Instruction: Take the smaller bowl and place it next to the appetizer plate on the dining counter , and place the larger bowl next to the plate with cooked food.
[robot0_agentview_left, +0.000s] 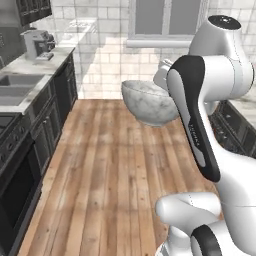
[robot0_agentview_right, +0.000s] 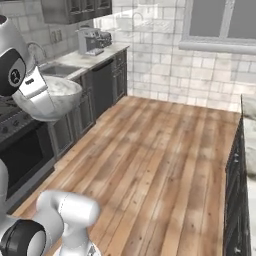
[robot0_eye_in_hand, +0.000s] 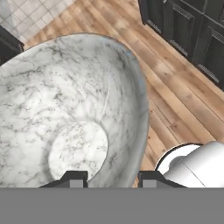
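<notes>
The larger bowl, deep and white-grey marbled, hangs in the air above the wooden floor, tilted. My gripper is shut on its rim, one fingertip inside the bowl and the other outside. From the right base view the larger bowl sits at the far left with the white hand against its near wall. The hand view looks down into the larger bowl, which holds nothing. The smaller bowl, the appetizer plate and the plate with cooked food are out of view.
A dark cabinet run with a sink and a coffee machine lines the left wall. A strip of the white marble dining counter over a dark base shows at the right. Open wooden floor lies between.
</notes>
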